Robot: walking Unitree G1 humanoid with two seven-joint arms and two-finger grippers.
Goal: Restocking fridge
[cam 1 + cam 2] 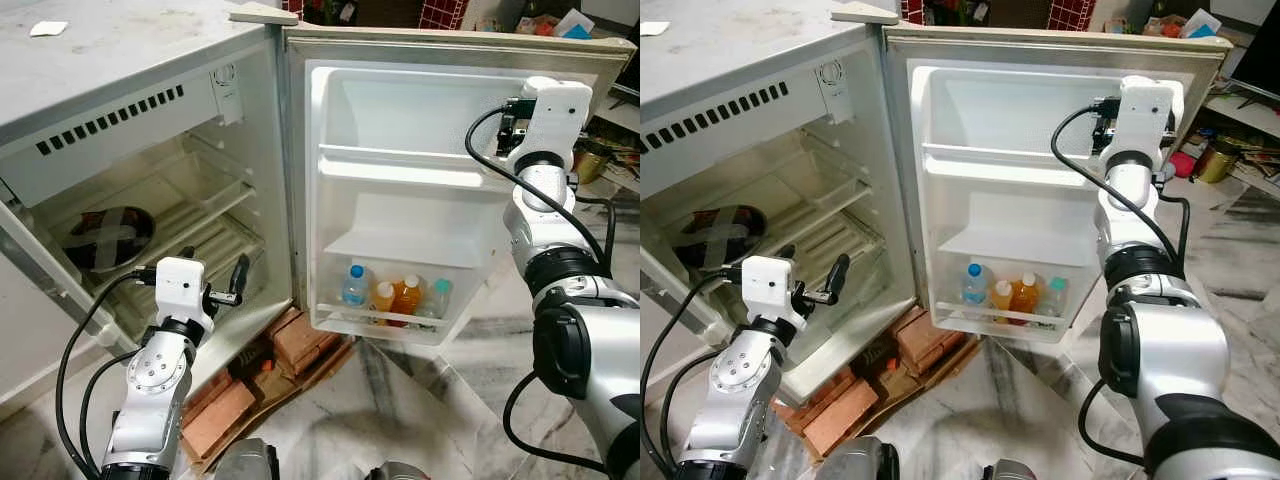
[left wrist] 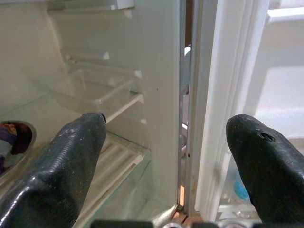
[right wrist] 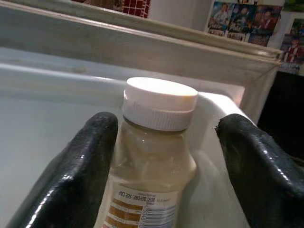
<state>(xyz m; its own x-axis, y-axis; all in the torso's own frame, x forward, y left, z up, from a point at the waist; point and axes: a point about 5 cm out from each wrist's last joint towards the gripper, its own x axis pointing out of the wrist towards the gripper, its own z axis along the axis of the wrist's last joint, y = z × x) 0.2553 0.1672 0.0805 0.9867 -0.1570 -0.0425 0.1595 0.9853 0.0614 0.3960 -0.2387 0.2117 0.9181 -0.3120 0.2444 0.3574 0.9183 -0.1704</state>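
Bottle (image 3: 154, 156) sits between the right hand's (image 3: 161, 156) spread fingers up at the door's (image 1: 400, 100) top shelf, looks smooth, slippery plastic, fairly light, so I'd squeeze the body below the cap; left hand (image 2: 164, 161) gapes empty.

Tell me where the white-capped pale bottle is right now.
The white-capped pale bottle sits between the right gripper fingers, up at the open fridge door's top shelf.
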